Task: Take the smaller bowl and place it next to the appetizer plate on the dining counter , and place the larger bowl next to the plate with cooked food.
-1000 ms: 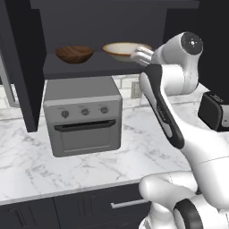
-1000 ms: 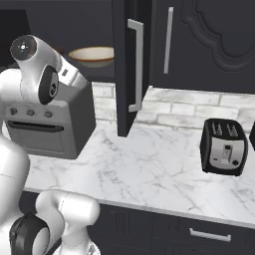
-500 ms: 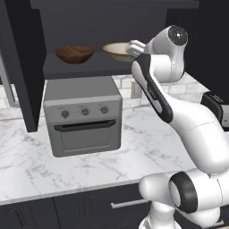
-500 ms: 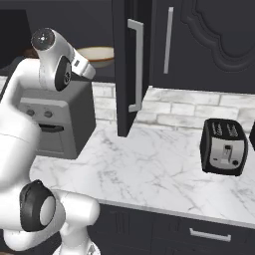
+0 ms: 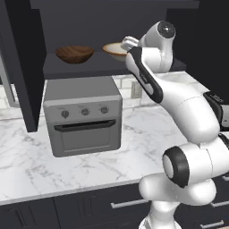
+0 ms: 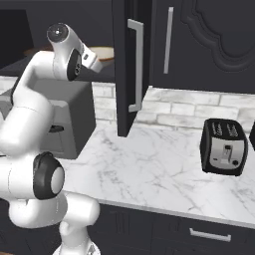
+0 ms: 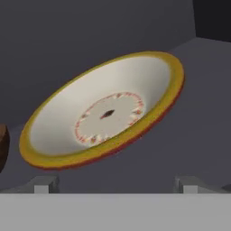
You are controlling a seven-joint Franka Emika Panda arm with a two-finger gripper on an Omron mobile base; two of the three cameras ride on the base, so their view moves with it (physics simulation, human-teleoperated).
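Dark shelf (image 5: 80, 69) above oven (image 5: 82, 116) holds both bowls. Arm raised since a second ago; gripper (image 7: 115, 182) brought up to larger bowl (image 7: 106, 110), jaws spread wide, nothing grasped. Smaller bowl (image 5: 74, 53) untouched beside it. Grasp judged next.

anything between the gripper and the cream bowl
Nothing: in the hand view only bare dark shelf lies between the open gripper and the cream bowl.

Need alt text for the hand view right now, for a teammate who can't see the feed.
The larger bowl, cream with a yellow-gold rim and a ring mark at its centre, sits on a dark shelf straight ahead of the open gripper. The smaller bowl shows as a brown sliver at the left edge.
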